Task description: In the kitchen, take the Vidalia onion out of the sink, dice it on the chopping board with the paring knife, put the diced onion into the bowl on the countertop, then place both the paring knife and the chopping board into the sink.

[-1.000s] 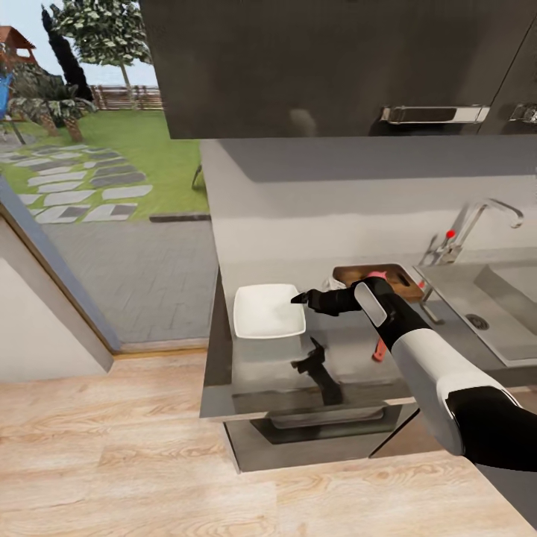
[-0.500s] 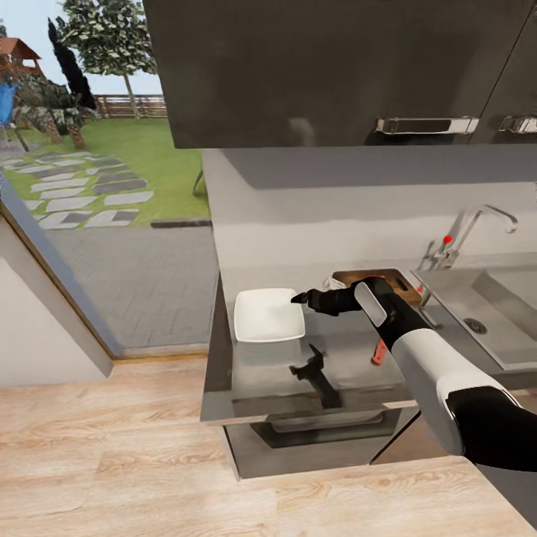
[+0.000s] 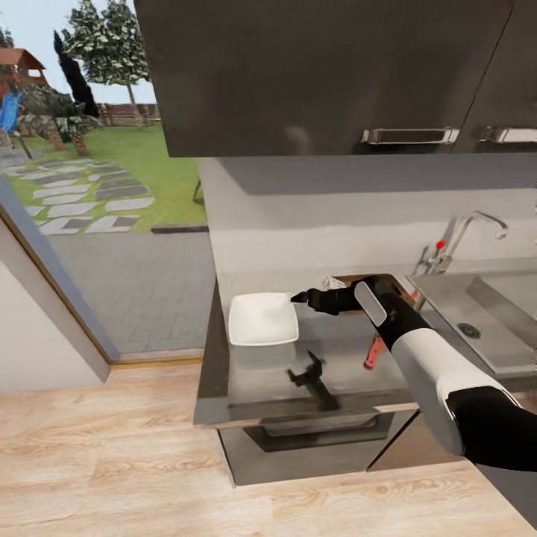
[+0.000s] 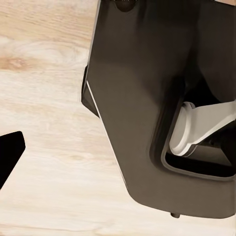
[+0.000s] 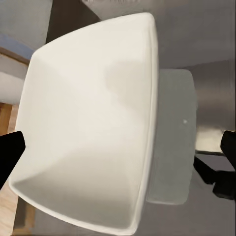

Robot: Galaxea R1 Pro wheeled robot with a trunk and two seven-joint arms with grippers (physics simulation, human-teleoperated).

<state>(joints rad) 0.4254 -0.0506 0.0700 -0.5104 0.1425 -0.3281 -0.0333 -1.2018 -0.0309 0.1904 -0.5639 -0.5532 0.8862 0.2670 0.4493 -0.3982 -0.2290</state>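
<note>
While the right arm reaches out in the head view, its black right gripper (image 3: 304, 297) hangs at the edge of the shallow white squarish bowl (image 3: 261, 319) on the glossy grey countertop (image 3: 339, 373); the brown wooden chopping board (image 3: 399, 287) lies behind the forearm, beside the stainless sink (image 3: 485, 313). I cannot tell the finger state or whether onion is held. Left wrist view: plank floor, fingers unclear. Right wrist view: the bowl (image 5: 88, 123) looks empty, so any release should be centred over it.

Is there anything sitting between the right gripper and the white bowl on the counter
Nothing visible does. The right gripper hangs at the bowl's near rim, over the countertop, and the right wrist view looks straight into the bowl, which looks empty.
</note>
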